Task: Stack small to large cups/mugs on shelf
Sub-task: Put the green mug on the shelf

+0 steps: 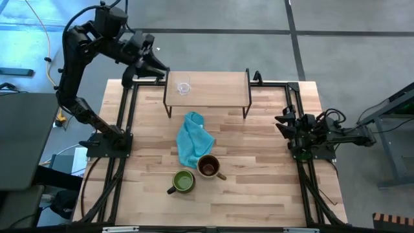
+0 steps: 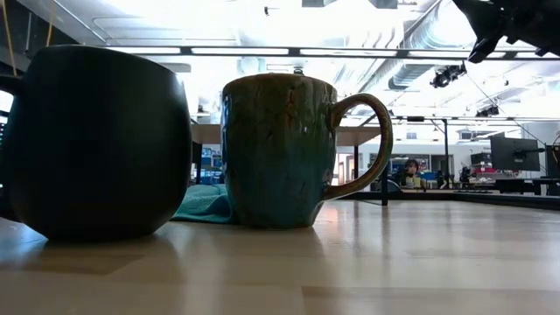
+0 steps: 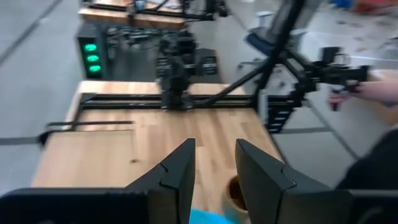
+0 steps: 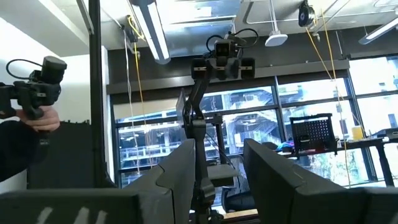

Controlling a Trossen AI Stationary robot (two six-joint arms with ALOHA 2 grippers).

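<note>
High view: shelf (image 1: 213, 88) sits at the far edge of the counter (image 1: 259, 188), centred, with bare board on most of its top. Tiny clear glass cup (image 1: 184, 88) stands upright on the shelf's left part, near the left end. Open counter on both sides of the shelf and across the whole near-right area.

Teal cloth (image 1: 193, 138) lies crumpled mid-counter, in front of the shelf. Olive-tan mug (image 1: 208, 166), brown inside, stands upright touching the cloth's near end, handle pointing right. Dark mug (image 1: 183, 182), green inside, stands just beside it, nearer the front edge, handle pointing left. Low view: the two mugs stand close but apart, cloth behind them.

Left pincer (image 1: 162, 68) hangs above the shelf's far-left corner, just beside the glass cup, well apart from both mugs. Left wrist view: fingers (image 3: 176, 177) parted with a clear gap, nothing between them, released.

Right pincer (image 1: 282, 122) is parked at the counter's right edge, well apart from shelf and mugs. Right wrist view: jaws apart, empty, pointing up into the room. A person's hand (image 4: 41, 118) holding a device shows in that view.
</note>
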